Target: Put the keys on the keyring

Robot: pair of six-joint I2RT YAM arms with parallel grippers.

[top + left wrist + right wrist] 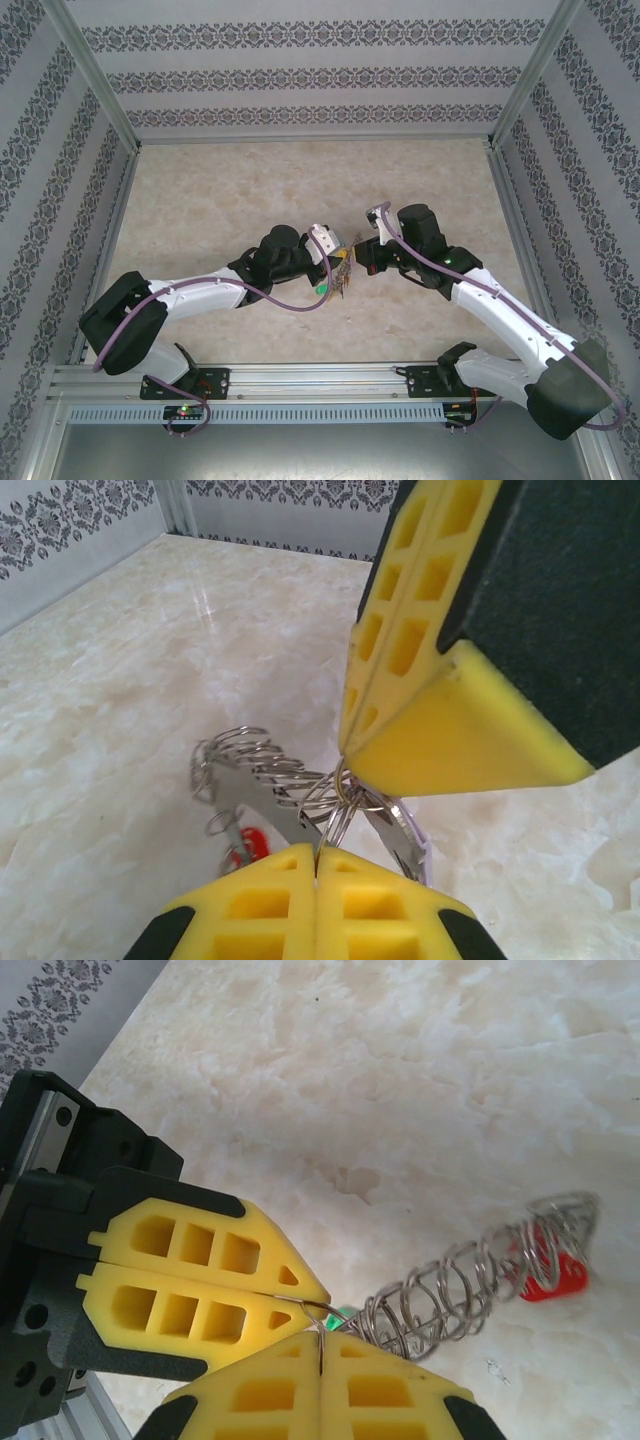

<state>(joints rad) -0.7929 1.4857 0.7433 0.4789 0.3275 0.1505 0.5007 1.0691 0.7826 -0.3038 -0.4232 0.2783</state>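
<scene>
The left white arm point(200, 290) and right white arm point(505, 312) bend inward. The left yellow-fingered end effector point(338, 266) and right yellow-fingered end effector point(366, 252) meet almost tip to tip, each with fingers pressed together.

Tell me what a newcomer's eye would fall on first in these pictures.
Two yellow claws meeting tip to tip at the middle of the table: the left claw and right claw, both shut on the keyring. A red key glows among its wire loops, and a green key shows just beside the left claw.

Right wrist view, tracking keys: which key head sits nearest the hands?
The green plastic key head, right at the grip; the red one sits at the metal keyring's far end.
</scene>
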